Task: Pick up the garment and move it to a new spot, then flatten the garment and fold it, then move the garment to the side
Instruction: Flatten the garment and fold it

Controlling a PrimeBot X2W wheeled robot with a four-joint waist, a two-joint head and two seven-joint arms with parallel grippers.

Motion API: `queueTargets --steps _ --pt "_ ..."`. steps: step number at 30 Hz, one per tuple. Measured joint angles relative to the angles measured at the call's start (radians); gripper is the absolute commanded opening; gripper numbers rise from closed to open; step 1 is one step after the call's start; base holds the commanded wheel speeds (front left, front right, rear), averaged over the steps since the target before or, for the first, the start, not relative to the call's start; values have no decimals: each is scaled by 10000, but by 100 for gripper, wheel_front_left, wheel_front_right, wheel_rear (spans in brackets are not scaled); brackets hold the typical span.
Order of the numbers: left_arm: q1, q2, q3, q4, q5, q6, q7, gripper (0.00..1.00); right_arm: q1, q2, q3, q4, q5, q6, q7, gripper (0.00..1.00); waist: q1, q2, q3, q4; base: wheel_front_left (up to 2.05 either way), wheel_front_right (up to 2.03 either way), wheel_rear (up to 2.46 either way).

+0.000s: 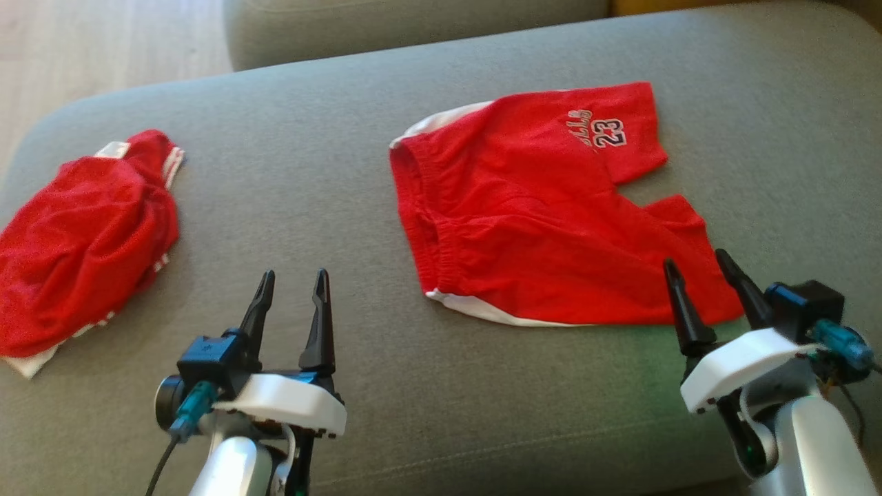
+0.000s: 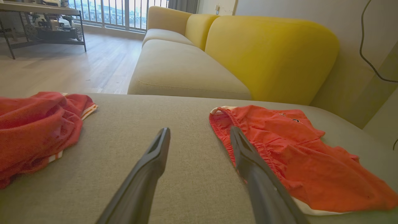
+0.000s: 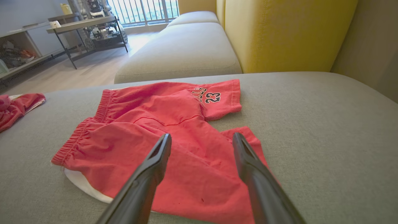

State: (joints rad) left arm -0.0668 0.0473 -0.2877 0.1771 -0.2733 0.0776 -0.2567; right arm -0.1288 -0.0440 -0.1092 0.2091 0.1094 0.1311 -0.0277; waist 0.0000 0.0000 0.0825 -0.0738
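The garment (image 1: 537, 207), a pair of red shorts with white trim and a "23" print, lies spread on the grey cushion (image 1: 331, 186) at centre right; it also fills the middle of the right wrist view (image 3: 174, 124) and the right of the left wrist view (image 2: 295, 155). My right gripper (image 1: 696, 265) hangs open over the shorts' near right corner, nothing between its fingers (image 3: 155, 155). My left gripper (image 1: 295, 279) is open above bare cushion, left of the shorts, its right finger (image 2: 245, 149) beside the waistband.
A second red garment (image 1: 76, 241) lies crumpled at the cushion's left end. Behind stand another grey seat (image 2: 180, 65) and yellow backrests (image 2: 267, 53). Wooden floor (image 2: 62, 68) and a metal-legged table (image 3: 84, 25) lie beyond the left side.
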Motion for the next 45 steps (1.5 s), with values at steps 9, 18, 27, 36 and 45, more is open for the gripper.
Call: queueTargets --steps 9,18,27,36,45 --pt "-203 12 -725 955 721 -1112 2 100 81 0 477 -211 238 0 -523 100 1 0 315 -717 0 0 0" --pt "-1322 128 -1434 2855 1831 -1463 2 100 -68 0 464 -257 416 0 -763 100 1 0 785 -1485 0 0 0" --pt "-2321 263 -1546 3979 2194 -1319 2 100 -267 0 161 123 483 0 -809 100 1 0 1271 -1972 0 0 0" --pt "-2473 247 -1384 3885 2031 -1244 2 0 -334 2 -261 748 481 0 -690 100 1 0 1396 -1861 0 0 0" --pt "-2228 240 -652 2483 1739 -1026 2 0 -512 2 -169 1442 301 0 -257 100 1 0 1334 -1334 0 0 0"
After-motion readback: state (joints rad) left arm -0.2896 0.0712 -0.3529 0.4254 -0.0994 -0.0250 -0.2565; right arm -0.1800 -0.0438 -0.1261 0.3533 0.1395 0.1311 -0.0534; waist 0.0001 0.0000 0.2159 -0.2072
